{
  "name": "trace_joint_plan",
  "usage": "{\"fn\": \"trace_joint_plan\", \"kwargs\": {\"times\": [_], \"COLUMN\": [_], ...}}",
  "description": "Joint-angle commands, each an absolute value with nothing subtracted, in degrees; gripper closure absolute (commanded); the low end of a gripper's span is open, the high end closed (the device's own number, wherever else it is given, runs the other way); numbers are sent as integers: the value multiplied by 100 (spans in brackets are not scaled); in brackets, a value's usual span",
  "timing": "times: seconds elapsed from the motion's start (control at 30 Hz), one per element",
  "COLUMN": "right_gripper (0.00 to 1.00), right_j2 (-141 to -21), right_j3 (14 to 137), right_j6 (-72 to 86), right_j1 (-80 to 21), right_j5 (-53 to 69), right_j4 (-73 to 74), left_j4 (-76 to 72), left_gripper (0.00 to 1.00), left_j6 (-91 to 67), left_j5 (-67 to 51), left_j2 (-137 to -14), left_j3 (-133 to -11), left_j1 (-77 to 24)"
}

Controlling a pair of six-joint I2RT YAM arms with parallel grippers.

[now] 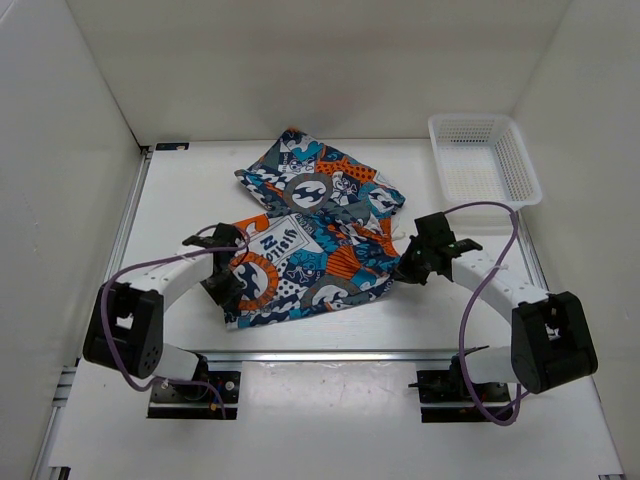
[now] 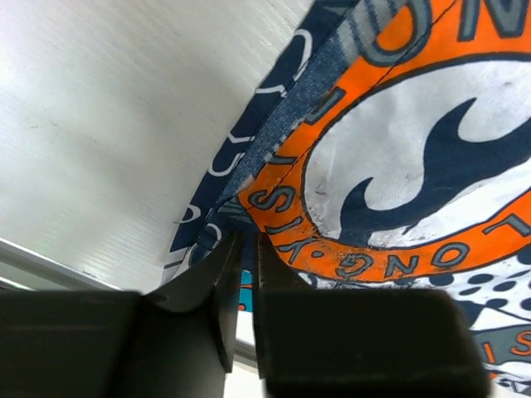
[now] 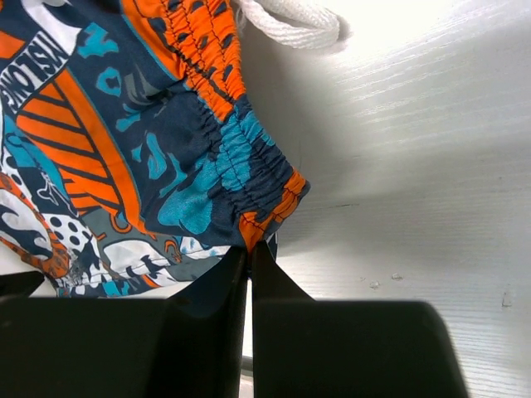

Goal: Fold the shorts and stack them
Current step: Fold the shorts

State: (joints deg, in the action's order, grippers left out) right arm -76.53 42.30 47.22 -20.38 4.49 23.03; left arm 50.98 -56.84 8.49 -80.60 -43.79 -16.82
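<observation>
- the shorts [image 1: 310, 230] lie rumpled and partly doubled over in the middle of the bench [image 1: 180, 200], one part toward the far side and one toward the near side. the white basket [image 1: 485, 158] stands well apart at the far right.
- your left pincer [image 1: 225, 283] is at the near left edge of the cloth. its jaws are almost together and the hem [image 2: 249, 174] runs into the tips, so i judge that it has a pinch of the shorts, but a thin one.
- your right pincer [image 1: 408, 268] is at the right edge, with the jaws fully together on the corner of the gathered waistband [image 3: 241, 166]. the bite looks very small, only the orange tip of that corner.
- risk: if you lift or pull fast, this small corner can slip out of the right jaws, and then the fold falls open on that side.
- risk: at the left hem more than one layer shows. if the pincer has only the upper layer, the lower one will remain on the bench and the fold will come out crooked.
- risk: if you pull the two arms apart too strongly, the elastic stretches and can jerk free from a weak grip.
- the white drawstring [image 3: 294, 21] lies loose beside the waistband. it may catch, or end up inside the fold.
</observation>
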Motion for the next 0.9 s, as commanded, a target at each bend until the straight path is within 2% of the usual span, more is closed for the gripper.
{"fn": "trace_joint_plan", "kwargs": {"times": [0.0,0.2,0.3,0.37,0.43,0.7,0.87], "right_gripper": [100,100,100,100,100,100,100], "right_j2": [-7436,-7559,-7559,-7559,-7559,-7664,-7980], "right_j3": [4228,4342,4342,4395,4455,4631,4816], "right_j6": [4535,4483,4430,4430,4377,4324,4271], "right_j1": [-2065,-2065,-2065,-2065,-2013,-2013,-2013], "right_j5": [369,316,255,203,202,202,202], "right_j4": [2426,2540,2610,2663,2724,2786,2786], "left_j4": [5071,5071,5071,5071,5071,5071,5071], "left_gripper": [75,75,72,49,31,30,29], "left_j6": [-5591,-5459,-5327,-5177,-5054,-5054,-4729], "left_j5": [844,791,791,739,686,923,871], "left_j2": [-8382,-9219,-9658,-10018,-10273,-9940,-10817], "left_j3": [-4806,-5536,-6002,-6371,-6565,-6416,-7065], "left_j1": [-1749,-1916,-1916,-1916,-1916,-1433,-1318]}}
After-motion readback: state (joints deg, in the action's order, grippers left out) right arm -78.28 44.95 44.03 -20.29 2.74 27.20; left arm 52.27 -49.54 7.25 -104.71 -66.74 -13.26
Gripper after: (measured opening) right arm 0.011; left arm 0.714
